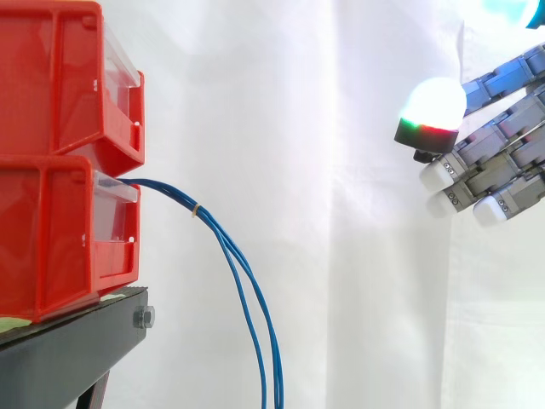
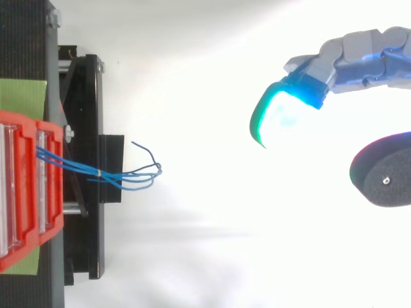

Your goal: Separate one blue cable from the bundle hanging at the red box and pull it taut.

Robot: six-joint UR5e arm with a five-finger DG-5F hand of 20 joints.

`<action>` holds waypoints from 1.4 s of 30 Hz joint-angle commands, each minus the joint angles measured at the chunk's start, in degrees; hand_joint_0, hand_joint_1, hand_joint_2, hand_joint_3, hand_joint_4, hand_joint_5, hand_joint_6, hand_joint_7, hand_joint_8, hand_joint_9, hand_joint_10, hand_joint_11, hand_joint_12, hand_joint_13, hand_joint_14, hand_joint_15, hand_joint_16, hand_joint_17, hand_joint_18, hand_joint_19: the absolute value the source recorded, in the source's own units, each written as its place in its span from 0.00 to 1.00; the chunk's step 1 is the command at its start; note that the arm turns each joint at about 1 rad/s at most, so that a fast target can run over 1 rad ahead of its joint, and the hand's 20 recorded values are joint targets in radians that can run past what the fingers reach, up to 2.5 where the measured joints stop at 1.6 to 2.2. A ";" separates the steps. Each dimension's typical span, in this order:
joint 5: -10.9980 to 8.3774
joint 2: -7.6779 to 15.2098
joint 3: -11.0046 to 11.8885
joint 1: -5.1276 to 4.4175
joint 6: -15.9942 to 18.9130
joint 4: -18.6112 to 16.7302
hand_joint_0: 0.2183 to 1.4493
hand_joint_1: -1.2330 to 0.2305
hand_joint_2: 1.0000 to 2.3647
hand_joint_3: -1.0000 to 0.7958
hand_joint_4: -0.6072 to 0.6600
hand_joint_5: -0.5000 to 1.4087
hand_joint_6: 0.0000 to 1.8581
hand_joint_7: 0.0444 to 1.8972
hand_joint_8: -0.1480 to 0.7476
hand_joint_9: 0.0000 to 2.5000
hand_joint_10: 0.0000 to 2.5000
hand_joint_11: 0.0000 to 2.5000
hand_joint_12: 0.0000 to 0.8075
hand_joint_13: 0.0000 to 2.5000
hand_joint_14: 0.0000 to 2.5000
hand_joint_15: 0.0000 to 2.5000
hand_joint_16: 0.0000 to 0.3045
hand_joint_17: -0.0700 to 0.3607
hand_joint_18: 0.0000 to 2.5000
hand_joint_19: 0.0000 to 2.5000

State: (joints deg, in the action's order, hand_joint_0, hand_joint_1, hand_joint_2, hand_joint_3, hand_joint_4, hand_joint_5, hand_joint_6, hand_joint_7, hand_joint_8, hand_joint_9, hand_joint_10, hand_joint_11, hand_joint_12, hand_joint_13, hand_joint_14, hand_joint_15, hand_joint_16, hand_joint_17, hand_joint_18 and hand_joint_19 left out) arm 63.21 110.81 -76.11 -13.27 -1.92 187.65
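2 red bins sit stacked at the left of the side view, the upper bin (image 1: 60, 77) on the lower bin (image 1: 51, 239), both on a black stand (image 1: 68, 349) before a white curtain (image 1: 324, 170). the blue cables (image 1: 243, 281) come out of the lower bin's front opening as a bundle, run a little to the right and then droop in a slack curve down to the bottom edge. a small pale band (image 1: 195, 209) ties them together just beyond the bin; below it the strands hang close side by side, slightly apart in places.

from above, the cables (image 2: 128, 173) cross the stand (image 2: 83, 128) from the bin (image 2: 26, 192), are pinched at the band (image 2: 99, 174), and fan out past it. 1 loose end (image 2: 142, 149) bends away from the rest. a green sheet (image 2: 22, 96) lies under the bin.

the robot hand (image 1: 502, 162) comes in from the right edge of the side view, at about the height of the seam between the bins, its fingers reaching left, almost straight and lying near each other, holding nothing. 1 fingertip (image 1: 434, 102) glows white with a green and red rim. in the top view the robot hand (image 2: 359, 58) shows a cyan-green glowing pad (image 2: 282, 112). the robot hand is well apart from the cables, with bare curtain between them.
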 commanded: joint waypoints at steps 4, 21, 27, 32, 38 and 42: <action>-0.02 0.02 0.00 0.00 0.07 0.00 0.29 0.48 0.01 0.33 0.71 0.16 0.27 0.47 0.47 0.15 0.00 0.11 0.44 0.07 0.00 0.03 0.18 0.45 0.08 0.14; -0.10 -0.07 0.00 -0.26 0.07 0.00 0.29 0.48 0.01 0.33 0.71 0.16 0.27 0.47 0.48 0.15 0.00 0.11 0.44 0.08 0.00 0.03 0.18 0.45 0.09 0.13; 0.34 0.90 -1.85 -0.26 0.07 -1.76 0.29 0.48 0.01 0.33 0.71 0.16 0.27 0.47 0.48 0.15 0.00 0.11 0.44 0.08 0.00 0.03 0.18 0.45 0.09 0.13; -0.10 3.71 -2.37 -0.53 -0.98 -11.34 0.29 0.48 0.01 0.33 0.71 0.16 0.27 0.47 0.48 0.16 0.00 0.10 0.44 0.08 0.00 0.03 0.18 0.45 0.09 0.13; 0.25 8.46 -2.29 -0.17 0.07 -16.79 0.29 0.48 0.01 0.33 0.71 0.16 0.27 0.47 0.48 0.16 0.00 0.11 0.44 0.08 0.00 0.03 0.18 0.45 0.09 0.13; -0.10 11.18 -2.29 -0.44 -0.02 -23.11 0.29 0.48 0.01 0.33 0.71 0.16 0.27 0.47 0.48 0.16 0.00 0.10 0.44 0.08 0.00 0.03 0.18 0.45 0.09 0.13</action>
State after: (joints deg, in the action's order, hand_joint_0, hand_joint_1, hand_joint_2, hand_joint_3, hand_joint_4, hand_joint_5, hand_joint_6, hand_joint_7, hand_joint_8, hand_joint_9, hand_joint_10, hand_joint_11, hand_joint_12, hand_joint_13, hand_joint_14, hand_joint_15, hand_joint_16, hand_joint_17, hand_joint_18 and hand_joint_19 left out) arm 63.30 120.05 -78.42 -13.63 -1.70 168.91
